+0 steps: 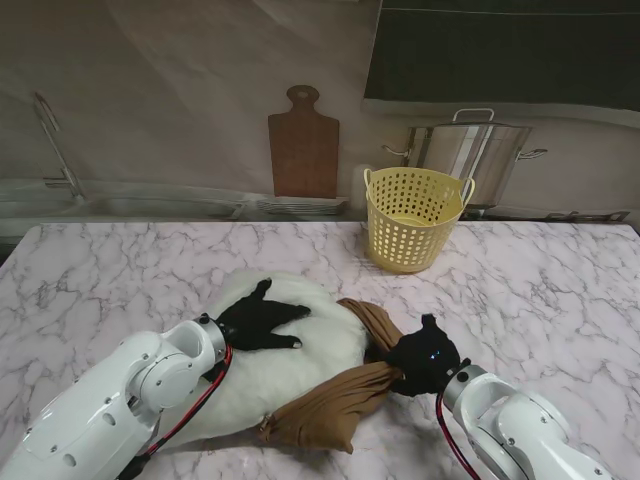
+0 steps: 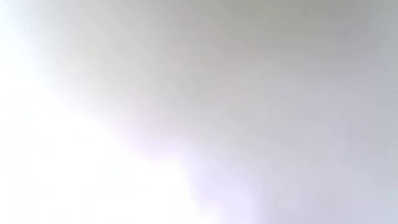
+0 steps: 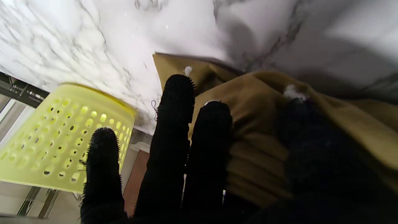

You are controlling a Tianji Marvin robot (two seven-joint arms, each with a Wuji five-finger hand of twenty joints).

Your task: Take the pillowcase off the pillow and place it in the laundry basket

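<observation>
A white pillow lies on the marble table near me, mostly bare. The brown pillowcase is bunched around its right end, running from the near edge up to the far right corner. My left hand rests flat on the pillow with fingers spread, holding nothing. My right hand is closed on the gathered brown pillowcase at the pillow's right side; some of its fingers stick out straight. The left wrist view is a white blur. The yellow laundry basket stands farther back, right of centre.
A wooden cutting board leans on the back wall. A steel pot stands behind the basket. The yellow basket also shows in the right wrist view. A sink and faucet are at the far left.
</observation>
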